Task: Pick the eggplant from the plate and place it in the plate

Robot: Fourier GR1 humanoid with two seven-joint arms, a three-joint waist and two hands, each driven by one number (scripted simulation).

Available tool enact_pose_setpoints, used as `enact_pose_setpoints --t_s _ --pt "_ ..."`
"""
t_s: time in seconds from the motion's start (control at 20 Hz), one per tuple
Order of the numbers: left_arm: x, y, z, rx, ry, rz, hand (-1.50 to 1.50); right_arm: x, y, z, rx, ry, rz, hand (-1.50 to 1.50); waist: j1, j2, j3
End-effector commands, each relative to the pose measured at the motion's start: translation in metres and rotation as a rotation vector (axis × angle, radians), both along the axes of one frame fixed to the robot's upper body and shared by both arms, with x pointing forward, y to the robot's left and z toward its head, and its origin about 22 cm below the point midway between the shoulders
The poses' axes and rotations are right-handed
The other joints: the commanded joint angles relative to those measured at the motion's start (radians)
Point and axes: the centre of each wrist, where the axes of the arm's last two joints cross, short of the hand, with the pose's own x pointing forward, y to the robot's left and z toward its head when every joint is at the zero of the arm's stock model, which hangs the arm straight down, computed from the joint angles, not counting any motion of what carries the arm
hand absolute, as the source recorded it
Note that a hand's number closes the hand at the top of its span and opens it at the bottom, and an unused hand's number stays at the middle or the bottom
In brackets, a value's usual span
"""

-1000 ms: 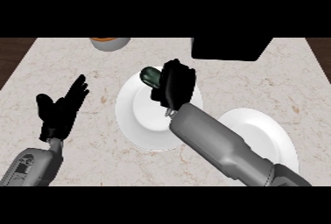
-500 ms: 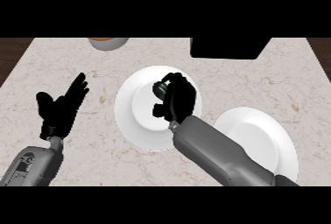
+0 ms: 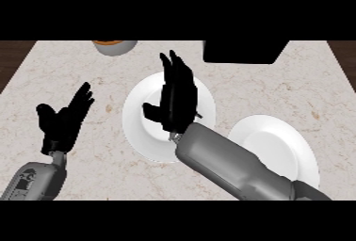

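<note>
Looking down from my head, my right hand [image 3: 173, 101] lies over the left plate [image 3: 136, 120], fingers stretched out straight toward the far rim and holding nothing. The eggplant does not show; I judge it sits under my palm on that plate, though I cannot be sure. My left hand [image 3: 64, 120] rests open on the counter [image 3: 278, 89], fingers up, well apart from the plates. To finish the placing well, I would keep the hand open, lift it straight, then move it clear, leaving the eggplant on the left plate, without brushing either rim.
</note>
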Motion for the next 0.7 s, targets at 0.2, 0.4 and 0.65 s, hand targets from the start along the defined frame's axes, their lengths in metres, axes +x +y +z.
enact_pose_setpoints --t_s 0.2,0.4,0.65 --pt "-0.007 0.003 0.003 0.013 0.001 0.004 0.00 -0.021 0.004 0.035 0.445 0.019 -0.002 -1.50 -0.003 -0.001 0.001" --pt "-0.008 0.002 0.003 -0.015 0.003 0.005 0.00 -0.037 -0.002 0.034 0.562 0.084 0.050 -1.50 -0.011 0.003 0.001" --pt "0.004 0.018 -0.001 -0.001 -0.001 0.027 0.00 -0.060 -0.019 0.000 0.537 0.029 0.088 -1.50 -0.034 0.002 0.000"
